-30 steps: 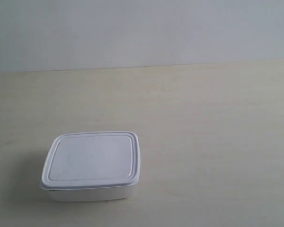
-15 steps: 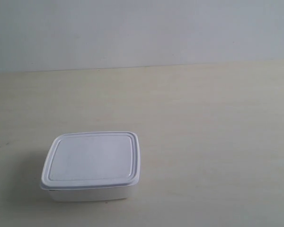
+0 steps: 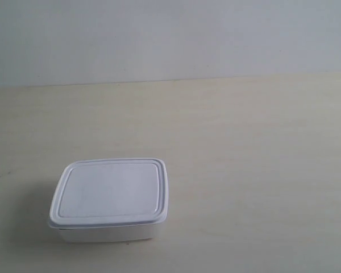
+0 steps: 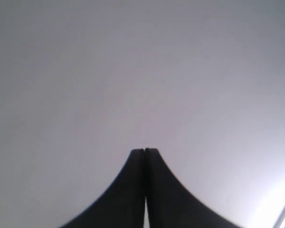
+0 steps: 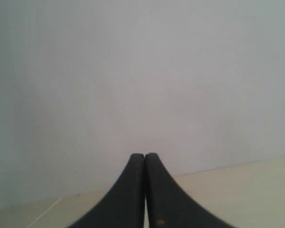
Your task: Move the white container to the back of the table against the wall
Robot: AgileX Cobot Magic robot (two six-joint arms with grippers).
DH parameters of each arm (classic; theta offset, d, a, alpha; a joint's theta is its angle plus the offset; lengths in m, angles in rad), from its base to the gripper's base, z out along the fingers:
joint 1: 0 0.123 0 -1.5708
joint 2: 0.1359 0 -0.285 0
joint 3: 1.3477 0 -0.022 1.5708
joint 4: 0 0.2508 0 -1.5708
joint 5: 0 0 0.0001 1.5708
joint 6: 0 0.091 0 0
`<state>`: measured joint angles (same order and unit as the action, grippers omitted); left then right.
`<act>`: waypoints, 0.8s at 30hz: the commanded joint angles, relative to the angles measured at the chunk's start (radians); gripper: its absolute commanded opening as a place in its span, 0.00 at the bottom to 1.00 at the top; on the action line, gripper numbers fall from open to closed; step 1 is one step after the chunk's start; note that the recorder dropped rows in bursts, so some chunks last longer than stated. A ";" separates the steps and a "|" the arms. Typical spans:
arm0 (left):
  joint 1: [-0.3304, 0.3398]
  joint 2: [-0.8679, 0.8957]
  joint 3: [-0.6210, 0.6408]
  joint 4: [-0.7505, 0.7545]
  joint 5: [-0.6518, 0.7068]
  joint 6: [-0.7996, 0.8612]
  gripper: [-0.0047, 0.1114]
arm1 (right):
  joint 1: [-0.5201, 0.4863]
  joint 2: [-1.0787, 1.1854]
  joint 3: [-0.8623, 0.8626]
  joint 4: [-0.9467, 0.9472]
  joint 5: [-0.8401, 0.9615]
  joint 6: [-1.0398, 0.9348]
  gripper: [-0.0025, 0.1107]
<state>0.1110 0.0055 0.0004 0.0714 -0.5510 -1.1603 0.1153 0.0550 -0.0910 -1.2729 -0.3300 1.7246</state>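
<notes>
We are seeing the white container (image 3: 109, 196) sitting at the front left of the table (image 3: 261, 170), well apart from the wall (image 3: 170, 40), so the moving is not yet starting. Our left gripper (image 4: 145, 151) and right gripper (image 5: 145, 155) are both keeping their jaws together, holding nothing.

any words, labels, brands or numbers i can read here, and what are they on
None: no text, label, brand, number or sign can be read in any view. The white container is plain, the table shows only wood grain, the wall is bare, and the left gripper and right gripper carry no lettering.
</notes>
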 commanded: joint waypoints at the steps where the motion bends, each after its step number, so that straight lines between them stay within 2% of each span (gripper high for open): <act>1: -0.005 -0.005 -0.045 0.263 -0.012 -0.100 0.04 | 0.001 0.114 -0.102 -0.278 -0.139 0.202 0.02; 6: -0.005 0.075 -0.174 0.801 0.019 -0.500 0.04 | 0.001 0.277 -0.158 -0.348 -0.254 0.261 0.02; 9: -0.003 0.169 -0.234 1.028 -0.021 -0.677 0.04 | 0.001 0.366 -0.191 -0.362 -0.321 0.261 0.02; 11: -0.003 0.226 -0.251 1.096 -0.066 -0.734 0.04 | 0.001 0.423 -0.208 -0.362 -0.357 0.257 0.02; 14: -0.003 0.308 -0.255 1.119 -0.117 -0.737 0.04 | 0.001 0.487 -0.232 -0.367 -0.364 0.257 0.02; 20: -0.005 0.461 -0.255 1.194 -0.149 -0.770 0.04 | 0.001 0.588 -0.283 -0.360 -0.377 0.255 0.02; 24: -0.044 0.552 -0.255 1.221 -0.153 -0.774 0.04 | 0.001 0.658 -0.296 -0.364 -0.396 0.229 0.02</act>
<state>0.0971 0.5016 -0.2477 1.2673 -0.6892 -1.9244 0.1153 0.6706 -0.3756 -1.6337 -0.7058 1.9735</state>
